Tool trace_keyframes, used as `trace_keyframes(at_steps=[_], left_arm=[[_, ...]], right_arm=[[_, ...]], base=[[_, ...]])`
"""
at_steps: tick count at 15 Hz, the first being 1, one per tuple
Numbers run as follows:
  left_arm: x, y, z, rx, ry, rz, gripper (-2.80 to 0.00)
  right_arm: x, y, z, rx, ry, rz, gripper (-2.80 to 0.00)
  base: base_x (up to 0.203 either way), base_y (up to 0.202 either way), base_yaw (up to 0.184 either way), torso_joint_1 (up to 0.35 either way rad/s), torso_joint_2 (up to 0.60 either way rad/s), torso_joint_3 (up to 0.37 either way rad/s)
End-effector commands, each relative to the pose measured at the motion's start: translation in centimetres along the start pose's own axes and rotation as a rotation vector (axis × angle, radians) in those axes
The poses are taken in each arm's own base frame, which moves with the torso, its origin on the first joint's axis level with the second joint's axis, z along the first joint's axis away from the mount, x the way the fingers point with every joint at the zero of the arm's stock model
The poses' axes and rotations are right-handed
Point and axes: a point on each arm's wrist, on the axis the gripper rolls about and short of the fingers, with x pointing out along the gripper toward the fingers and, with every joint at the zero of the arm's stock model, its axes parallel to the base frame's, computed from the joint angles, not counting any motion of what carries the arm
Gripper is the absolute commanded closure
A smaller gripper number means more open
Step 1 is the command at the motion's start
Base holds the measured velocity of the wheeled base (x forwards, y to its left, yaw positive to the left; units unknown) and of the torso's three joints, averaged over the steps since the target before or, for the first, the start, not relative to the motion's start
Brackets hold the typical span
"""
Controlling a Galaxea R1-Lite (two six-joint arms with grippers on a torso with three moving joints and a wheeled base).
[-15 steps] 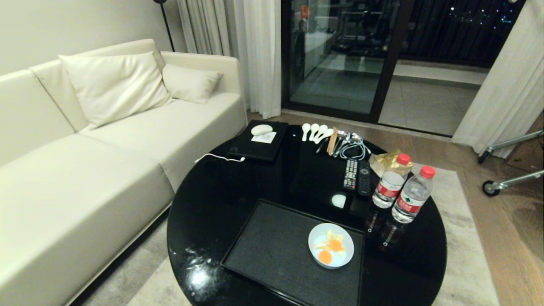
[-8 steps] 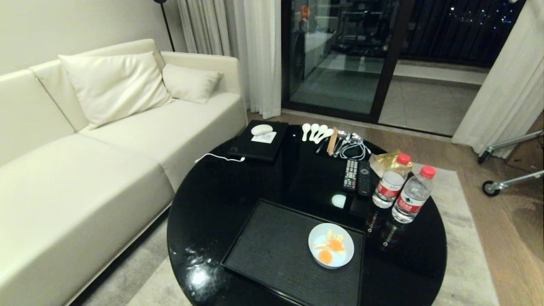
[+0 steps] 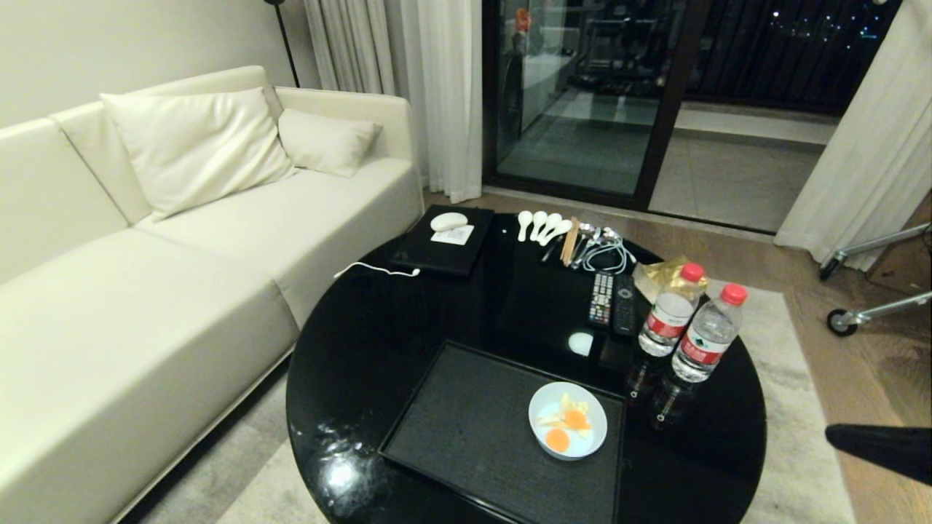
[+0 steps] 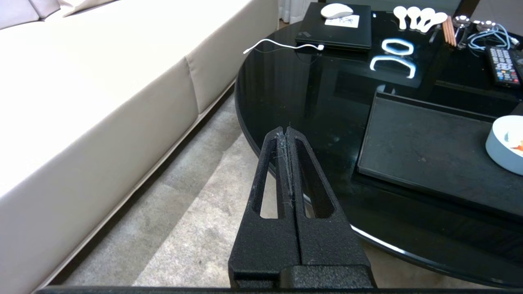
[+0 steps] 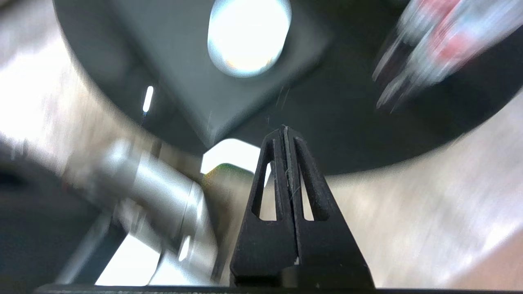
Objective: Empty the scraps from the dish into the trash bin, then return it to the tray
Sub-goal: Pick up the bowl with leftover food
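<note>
Two grippers clenched, empty: right gripper point(image 5: 286, 132) off table's right edge, left gripper point(image 4: 286, 132) parked; dish point(image 3: 567, 421) with scraps point(image 3: 566, 428) on tray point(image 3: 466, 429) (near-right corner); best opened before gripping rim, kept level.

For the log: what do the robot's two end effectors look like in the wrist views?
Both match. The left end effector and right end effector are matte black with a grainy texture, each made of two long tapering fingers with an elongated slot cut through each one. Pale lint or fibres cling along the seam between them. No cables or markings show.
</note>
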Motion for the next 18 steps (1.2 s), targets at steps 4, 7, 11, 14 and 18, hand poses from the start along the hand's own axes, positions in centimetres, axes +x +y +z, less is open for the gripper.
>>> trace_keyframes(at_steps=[4, 7, 11, 14, 18], left_arm=[[0.0, 0.0, 0.0, -0.001, -0.001, 0.0, 0.0], [0.0, 0.0, 0.0, -0.001, -0.001, 0.0, 0.0], [0.0, 0.0, 0.0, -0.001, -0.001, 0.0, 0.0], [0.0, 0.0, 0.0, -0.002, -0.001, 0.0, 0.0], [0.0, 0.0, 0.0, -0.001, -0.001, 0.0, 0.0]], right_arm=[[5.6, 0.7, 0.2, -0.012, 0.275, 0.135, 0.0], [8.1, 1.2, 1.6, -0.04, 0.338, 0.14, 0.0], [12.4, 2.8, 6.1, 0.015, 0.349, 0.069, 0.0], [15.1, 5.0, 7.6, 0.069, 0.401, 0.007, -2.75], [18.1, 6.0, 7.9, 0.092, 0.44, -0.015, -2.8]], base=[[0.0, 0.0, 0.0, 0.0, 0.0, 0.0], [0.0, 0.0, 0.0, 0.0, 0.0, 0.0], [0.0, 0.0, 0.0, 0.0, 0.0, 0.0], [0.0, 0.0, 0.0, 0.0, 0.0, 0.0], [0.0, 0.0, 0.0, 0.0, 0.0, 0.0]])
